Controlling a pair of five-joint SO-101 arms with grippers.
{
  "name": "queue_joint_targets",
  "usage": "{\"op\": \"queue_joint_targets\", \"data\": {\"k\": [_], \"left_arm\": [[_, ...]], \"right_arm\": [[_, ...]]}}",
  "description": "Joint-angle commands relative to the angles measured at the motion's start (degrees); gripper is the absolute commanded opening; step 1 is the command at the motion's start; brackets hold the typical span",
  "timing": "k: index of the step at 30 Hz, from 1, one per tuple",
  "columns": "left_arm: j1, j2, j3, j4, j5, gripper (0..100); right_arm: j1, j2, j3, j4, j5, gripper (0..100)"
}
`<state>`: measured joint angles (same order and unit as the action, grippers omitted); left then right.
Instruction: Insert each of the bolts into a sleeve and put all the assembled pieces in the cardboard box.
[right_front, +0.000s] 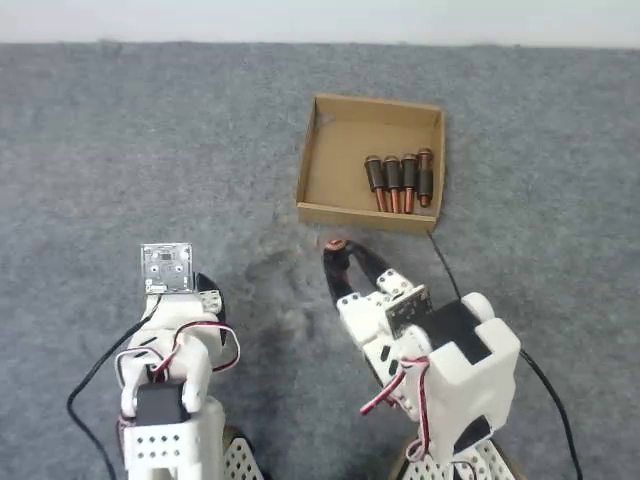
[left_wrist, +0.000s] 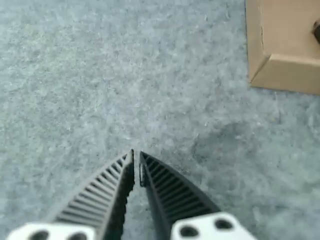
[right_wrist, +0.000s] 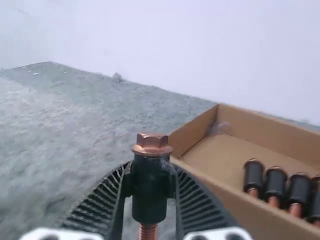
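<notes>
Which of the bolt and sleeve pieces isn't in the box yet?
The piece gripped in the right hand, outside the box; the other four lie inside it.

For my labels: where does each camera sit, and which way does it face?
High: above and behind left arm and right arm, looking down at table and box.
Left wrist: on left arm, looking past shut left tool at table, box corner.
Right wrist: on right arm, looking past right tool, shut on a piece, toward box, wall.
Shared: high and right wrist show four pieces in the box.
</notes>
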<state>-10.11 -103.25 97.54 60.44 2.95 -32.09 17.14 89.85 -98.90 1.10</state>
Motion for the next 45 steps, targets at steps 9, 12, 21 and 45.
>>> {"op": "queue_joint_targets", "data": {"k": [9,12,21,45], "left_arm": [[-0.26,-0.97,-1.01,3.43,-0.62,1],[-0.26,-0.97,-1.01,3.52,-0.62,1],[-0.44,-0.97,-1.01,3.52,-0.62,1],[-0.53,-0.97,-1.01,3.52,-0.62,1]], "right_arm": [[11.30,-19.65,-20.57,20.26,0.62,0.7],[12.35,-21.32,-27.52,31.43,0.44,0.7],[12.26,-21.58,-47.82,71.69,0.18,0.7],[11.91,6.64,-98.11,136.57,-0.26,1.2]]}}
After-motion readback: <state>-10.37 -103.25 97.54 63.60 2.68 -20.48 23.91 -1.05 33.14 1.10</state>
